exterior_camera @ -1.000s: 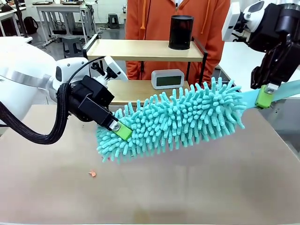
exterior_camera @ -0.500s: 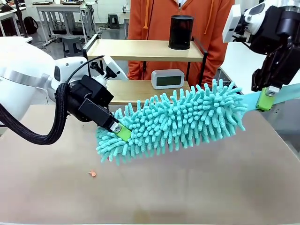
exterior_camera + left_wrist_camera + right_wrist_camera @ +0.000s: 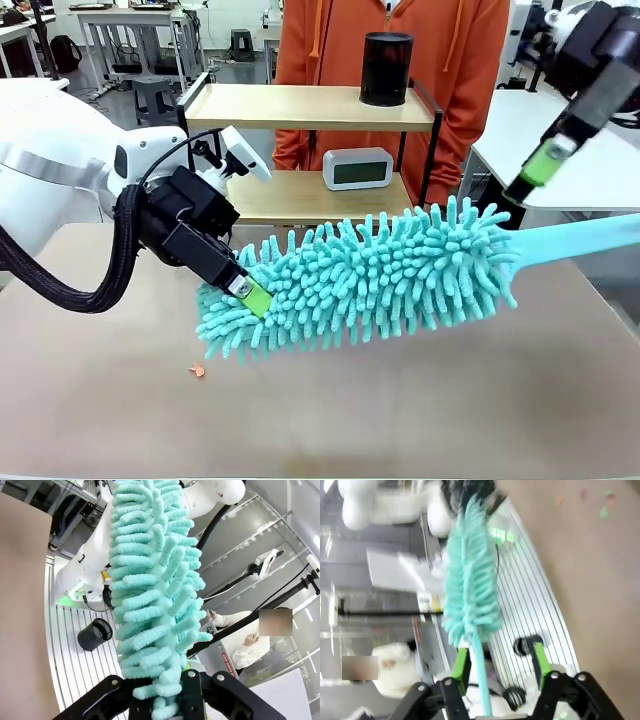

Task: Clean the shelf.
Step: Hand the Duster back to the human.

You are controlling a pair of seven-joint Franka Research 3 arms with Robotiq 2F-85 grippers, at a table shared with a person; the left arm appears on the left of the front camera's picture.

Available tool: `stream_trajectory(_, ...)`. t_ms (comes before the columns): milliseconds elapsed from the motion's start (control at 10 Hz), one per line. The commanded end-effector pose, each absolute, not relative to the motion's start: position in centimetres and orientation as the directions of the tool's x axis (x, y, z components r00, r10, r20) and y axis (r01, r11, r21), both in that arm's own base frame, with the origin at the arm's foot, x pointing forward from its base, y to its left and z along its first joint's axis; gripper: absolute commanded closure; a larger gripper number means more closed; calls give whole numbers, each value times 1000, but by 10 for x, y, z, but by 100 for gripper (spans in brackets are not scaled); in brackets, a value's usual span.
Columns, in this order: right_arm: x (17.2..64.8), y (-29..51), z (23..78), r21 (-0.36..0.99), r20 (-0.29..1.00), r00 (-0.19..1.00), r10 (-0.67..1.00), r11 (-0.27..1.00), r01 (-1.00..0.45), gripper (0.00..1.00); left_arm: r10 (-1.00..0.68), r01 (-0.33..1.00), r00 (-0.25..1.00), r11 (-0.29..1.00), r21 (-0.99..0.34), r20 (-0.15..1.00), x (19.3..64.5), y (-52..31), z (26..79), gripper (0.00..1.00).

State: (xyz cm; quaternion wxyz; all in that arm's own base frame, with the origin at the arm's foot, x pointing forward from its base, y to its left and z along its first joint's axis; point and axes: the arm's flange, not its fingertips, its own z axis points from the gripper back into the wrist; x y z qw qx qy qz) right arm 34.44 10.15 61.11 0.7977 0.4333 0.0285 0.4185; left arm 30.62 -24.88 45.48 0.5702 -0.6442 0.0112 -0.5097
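The shelf (image 3: 300, 106) stands at the table's far side, in front of a person in an orange top. A teal fluffy duster (image 3: 370, 275) hangs level over the table before it. My left gripper (image 3: 250, 293) is shut on the duster's head at its left end; in the left wrist view the duster (image 3: 155, 590) rises from between the closed jaws of that gripper (image 3: 170, 700). My right gripper (image 3: 535, 170) is open, lifted above the duster's handle (image 3: 590, 235). The right wrist view has the handle (image 3: 479, 665) running loose between the spread fingers (image 3: 461, 662) of my right gripper (image 3: 497, 662).
A black cylinder (image 3: 386, 68) sits on the shelf's top board and a small white clock (image 3: 357, 168) on the lower one. An orange crumb (image 3: 197, 370) lies on the brown table (image 3: 400, 410). A white table (image 3: 560, 150) stands at right.
My right gripper has opened, let go of the duster's handle and risen up and away. The duster has dropped slightly, held by the left gripper alone.
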Motion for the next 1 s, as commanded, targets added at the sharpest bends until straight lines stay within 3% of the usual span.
stream_trajectory(0, 341, 81, 583, 802, 292, 876, 383, 401, -443, 0, -579, 597, 458, -363, -716, 675, 307, -245, 457, 100)
stream_trajectory(200, 335, 29, 539, 900, 165, 984, 68, 398, -178, 0, -546, 609, 479, -356, -709, 687, 309, -228, 459, 100)
stream_trajectory(400, 308, -29, 471, 961, 14, 986, -164, 276, 32, 0, -488, 628, 507, -355, -692, 711, 312, -200, 465, 100)
stream_trajectory(500, 297, -36, 439, 978, -40, 983, -178, 193, 74, 0, -452, 627, 520, -374, -684, 724, 314, -186, 469, 100)
stream_trajectory(700, 292, -19, 401, 971, -128, 983, -130, 184, 151, 0, -316, 683, 554, -355, -638, 770, 318, -151, 480, 100)
stream_trajectory(900, 306, -57, 431, 960, -74, 989, -127, 259, 105, 0, -77, 806, 513, -300, -510, 855, 308, -84, 507, 100)
